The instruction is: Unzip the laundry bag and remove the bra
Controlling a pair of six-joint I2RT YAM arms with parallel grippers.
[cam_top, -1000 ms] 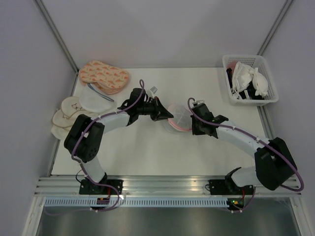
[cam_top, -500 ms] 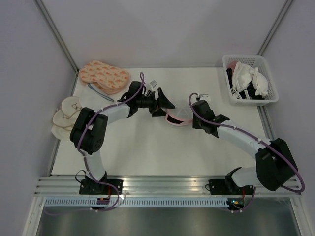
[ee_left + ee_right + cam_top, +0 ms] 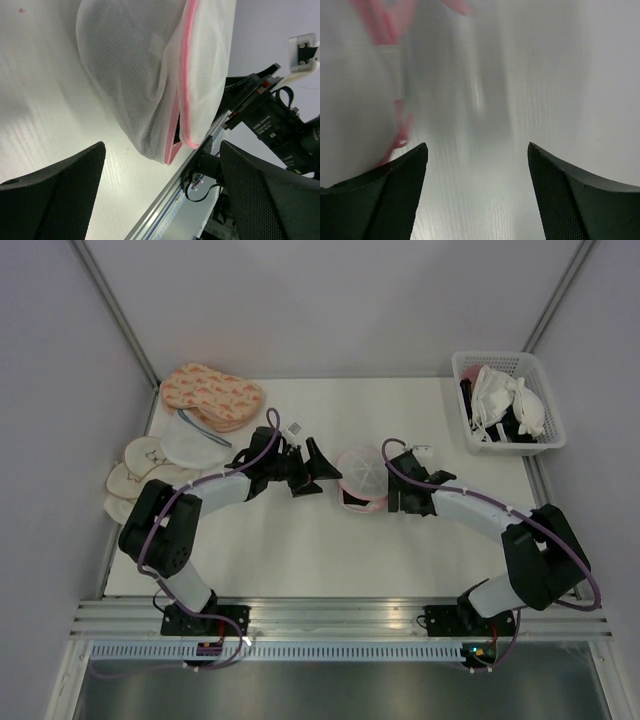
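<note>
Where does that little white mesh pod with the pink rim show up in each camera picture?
Top external: laundry bag, centre of picture.
Left wrist: laundry bag, top centre, large.
Right wrist: laundry bag, blurred, at left edge.
Shared landmark: its pink zip rim.

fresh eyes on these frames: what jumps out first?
The white mesh laundry bag with its pink zip rim sits mid-table between the two arms. The left gripper and right gripper flank it, both open, neither holding it. After that, the white basket of white bras at the table's far right corner.
</note>
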